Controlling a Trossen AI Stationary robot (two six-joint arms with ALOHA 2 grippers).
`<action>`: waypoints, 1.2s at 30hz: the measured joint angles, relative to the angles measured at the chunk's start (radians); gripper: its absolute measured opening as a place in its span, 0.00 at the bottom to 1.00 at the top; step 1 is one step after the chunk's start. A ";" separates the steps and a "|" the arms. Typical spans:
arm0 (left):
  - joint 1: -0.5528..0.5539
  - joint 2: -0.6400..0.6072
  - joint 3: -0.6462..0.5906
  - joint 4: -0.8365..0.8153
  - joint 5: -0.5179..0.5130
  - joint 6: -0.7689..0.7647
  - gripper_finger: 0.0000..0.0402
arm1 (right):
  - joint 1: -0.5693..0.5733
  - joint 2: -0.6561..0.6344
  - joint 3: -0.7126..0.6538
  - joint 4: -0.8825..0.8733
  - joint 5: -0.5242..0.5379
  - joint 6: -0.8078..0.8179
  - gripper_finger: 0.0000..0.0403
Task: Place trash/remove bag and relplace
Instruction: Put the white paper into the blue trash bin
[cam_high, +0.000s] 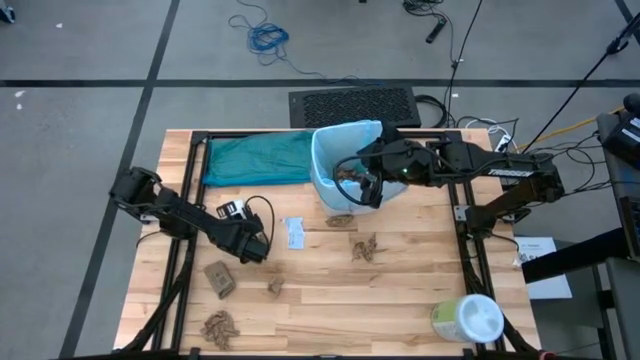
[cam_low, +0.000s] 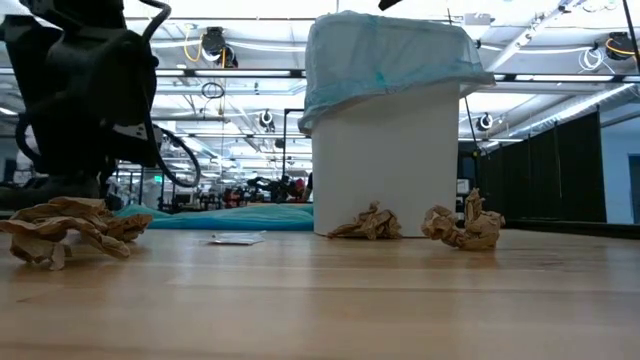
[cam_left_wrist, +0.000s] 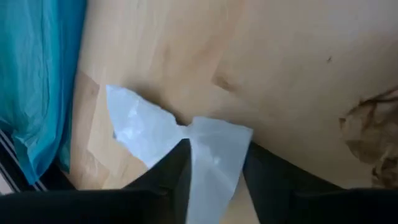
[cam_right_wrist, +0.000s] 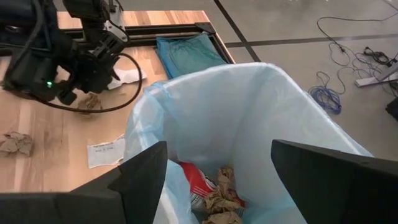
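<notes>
A thin translucent light-blue plastic bin liner (cam_right_wrist: 249, 118) is seen fitted inside a white plastic bin (cam_low: 385, 165), its edge folded over the rim. Inside it, crumpled brown paper wads (cam_right_wrist: 221, 196) and a red-and-white item (cam_right_wrist: 194, 180) are seen at the bottom. The right tool (cam_high: 370, 188) is held over the bin's mouth with its two dark fingers (cam_right_wrist: 140, 180) spread wide and nothing between them. More crumpled brown wads (cam_high: 363, 247) are scattered over the pale wooden worktop (cam_high: 400, 290), two of them close to the bin's base. A flat white paper scrap (cam_high: 293, 233) lies on the worktop, and the left tool (cam_high: 255, 250) is placed just beside it, its fingers (cam_left_wrist: 168, 180) parted on either side of a separate, crinkled white piece. A darker teal-green plastic bag (cam_high: 255, 160) is spread flat beside the bin. A white-and-green tub (cam_high: 467, 320) stands near the worktop's front corner.
</notes>
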 joint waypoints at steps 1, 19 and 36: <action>0.000 0.001 -0.002 0.005 -0.007 0.000 0.28 | 0.005 0.000 0.000 0.000 0.000 0.000 0.70; -0.055 -0.182 0.165 -0.128 -0.138 -0.079 0.00 | 0.021 0.000 0.000 0.011 0.005 0.000 0.70; -0.042 -0.435 0.538 -0.092 -0.457 0.273 0.00 | 0.021 -0.005 0.000 0.023 0.014 -0.001 0.70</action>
